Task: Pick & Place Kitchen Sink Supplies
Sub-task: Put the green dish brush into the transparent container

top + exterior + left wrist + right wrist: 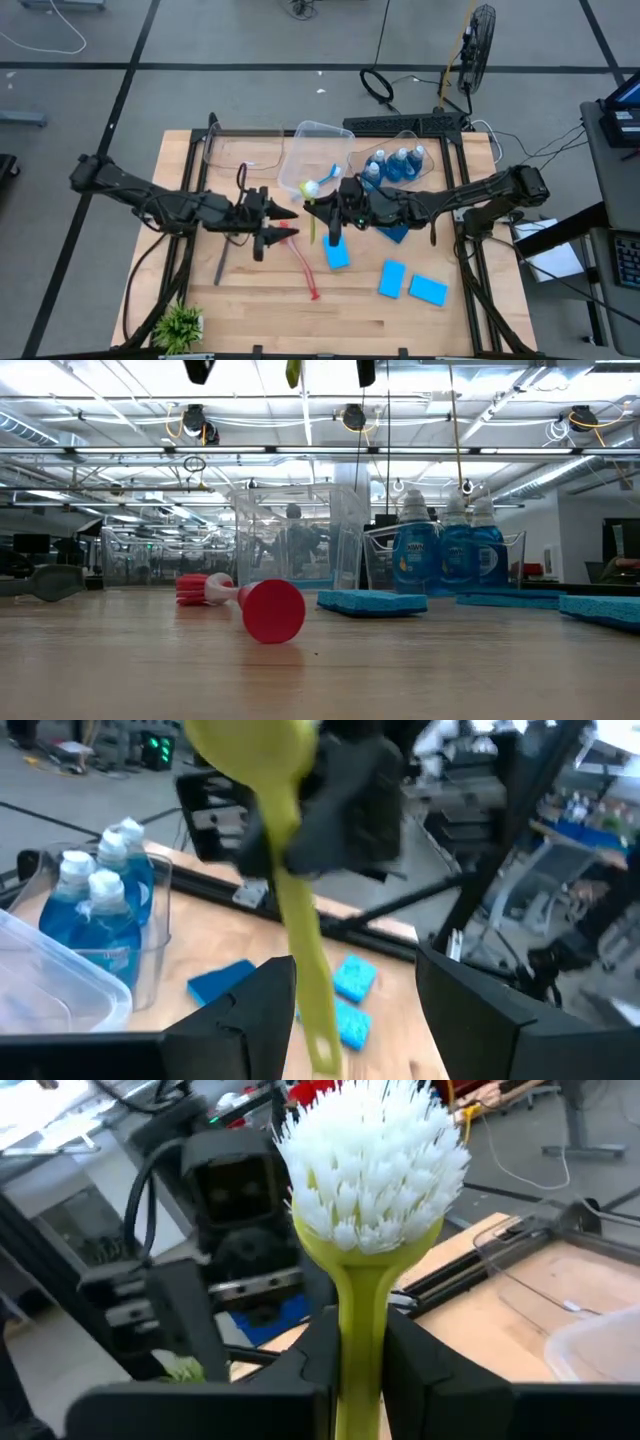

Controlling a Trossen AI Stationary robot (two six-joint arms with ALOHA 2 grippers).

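So we're looking down at the table and the right gripper (322, 207) is sitting near the middle, clamped on the handle of the yellow brush (311, 192), which it's holding up off the wood with the white bristle head pointing toward 11 o'clock. The left gripper (283, 224) is hovering just beside it, on the 8 o'clock side, fingers apart with nothing between them; in its own wrist view the yellow handle is hanging right in front of the gap.

The red brush (302, 264) is lying on the table toward 6 o'clock from the two grippers, and the grey brush (221, 266) is lying further out at 8 o'clock. The blue brush (335, 172) is already in the clear bin (300, 135) up at 12 o'clock. The four bottles of blue liquid (392, 165) are standing together in another clear bin (408, 136) at 1 o'clock.

One blue sponge (337, 252) is lying just under the right gripper, two more (412, 284) are at 4 o'clock, and we're only partly seeing a fourth (395, 235) under the right arm. The small green plant (178, 325) is sitting at the 7 o'clock corner.
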